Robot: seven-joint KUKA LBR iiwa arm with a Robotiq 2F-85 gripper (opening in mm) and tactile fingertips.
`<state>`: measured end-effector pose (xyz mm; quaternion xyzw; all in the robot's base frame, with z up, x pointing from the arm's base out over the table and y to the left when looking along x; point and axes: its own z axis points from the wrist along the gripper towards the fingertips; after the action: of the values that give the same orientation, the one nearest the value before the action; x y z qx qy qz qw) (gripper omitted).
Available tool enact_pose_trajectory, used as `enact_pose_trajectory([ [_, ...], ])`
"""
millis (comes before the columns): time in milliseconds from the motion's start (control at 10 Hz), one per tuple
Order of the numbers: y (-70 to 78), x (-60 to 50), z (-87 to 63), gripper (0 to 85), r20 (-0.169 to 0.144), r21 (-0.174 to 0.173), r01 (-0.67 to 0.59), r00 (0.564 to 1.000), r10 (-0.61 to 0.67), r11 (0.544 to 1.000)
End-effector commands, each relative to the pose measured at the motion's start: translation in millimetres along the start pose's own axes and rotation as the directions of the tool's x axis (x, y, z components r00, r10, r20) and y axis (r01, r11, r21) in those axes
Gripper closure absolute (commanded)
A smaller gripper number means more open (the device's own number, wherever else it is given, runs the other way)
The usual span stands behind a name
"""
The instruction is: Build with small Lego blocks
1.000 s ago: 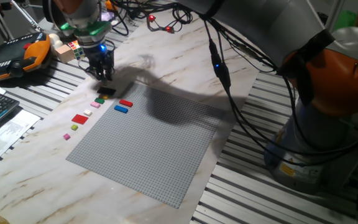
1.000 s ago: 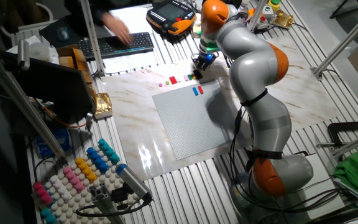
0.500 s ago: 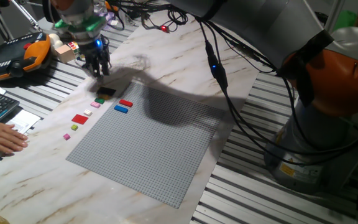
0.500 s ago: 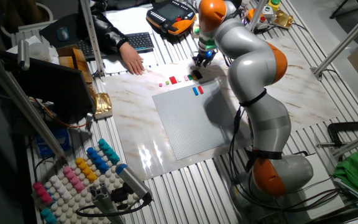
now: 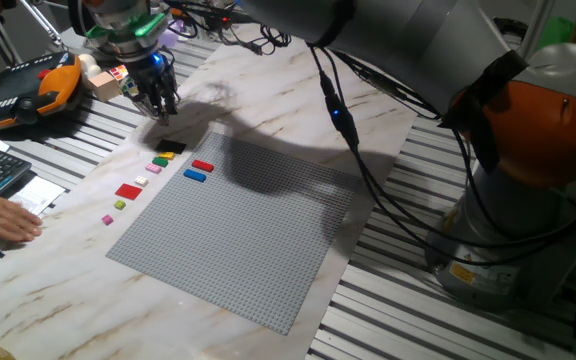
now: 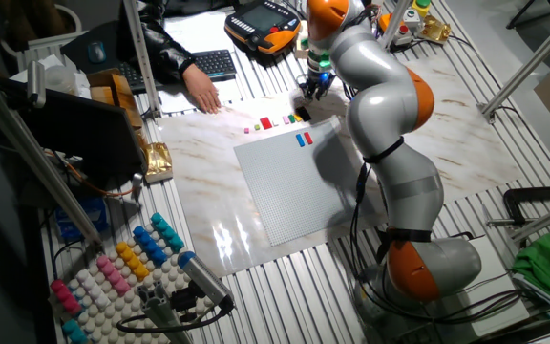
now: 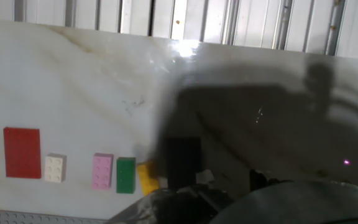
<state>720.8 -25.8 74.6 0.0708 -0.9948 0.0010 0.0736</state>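
One fixed view showed the baseplate (image 5: 238, 235) bearing only a red (image 5: 202, 166) and a blue brick (image 5: 195, 176). The other bricks lay off its far corner, the black brick (image 5: 171, 147) among them. The gripper (image 5: 158, 103) hung over that one; open or closed, I could not tell. The pick seemed undone; next it likely had to descend squarely.

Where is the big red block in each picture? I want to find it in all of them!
One fixed view: the big red block lies left of the grey baseplate, on the marble.
The other fixed view: it lies just above the baseplate's top edge.
Hand view: it is at far left, beside the white block.
Shared landmark: the grey baseplate, a sliver in the hand view.
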Motion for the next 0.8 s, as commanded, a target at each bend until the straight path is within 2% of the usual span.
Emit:
enact_pose_trajectory([
  [0,-1.4,1.9,-2.1,47.7,0.003,0.002,-0.006,1.000,0.006,1.000],
  [400,-3.5,5.0,-6.6,48.3,0.008,0.007,0.010,1.000,-0.010,1.000],
  [700,-1.8,5.2,-5.5,48.7,-0.002,-0.005,-0.002,1.000,0.002,1.000],
])
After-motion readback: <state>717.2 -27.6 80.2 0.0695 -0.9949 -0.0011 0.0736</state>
